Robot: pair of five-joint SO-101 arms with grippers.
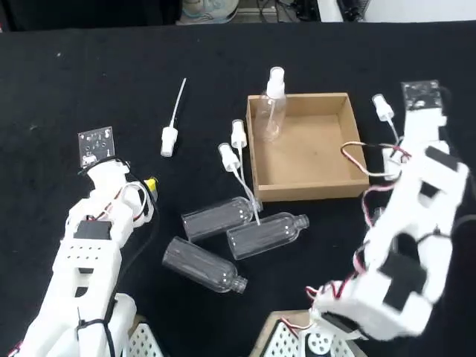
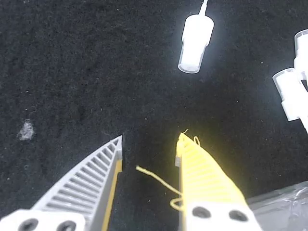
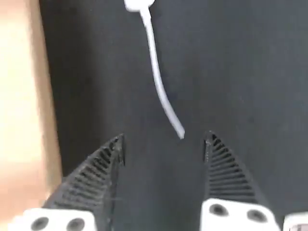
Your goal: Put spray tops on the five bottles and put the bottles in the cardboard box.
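The right hand (image 3: pixel 163 142) was released, straddling the thin tube of a top (image 1: pixel 382 108) at 3 o'clock of the box (image 1: pixel 309 190). Pinching that tube might bend it or flick the top away. The left hand (image 2: pixel 151 144) was released too; three bottles (image 1: pixel 266 234) lay at the box's 7 o'clock.

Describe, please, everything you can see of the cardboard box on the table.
The cardboard box is a shallow, open-topped, roughly square tray of plain brown card with low walls. It sits flat on the black table, toward the right arm's side. One clear bottle with a white spray top stands in its far left corner; the rest of its floor is bare.
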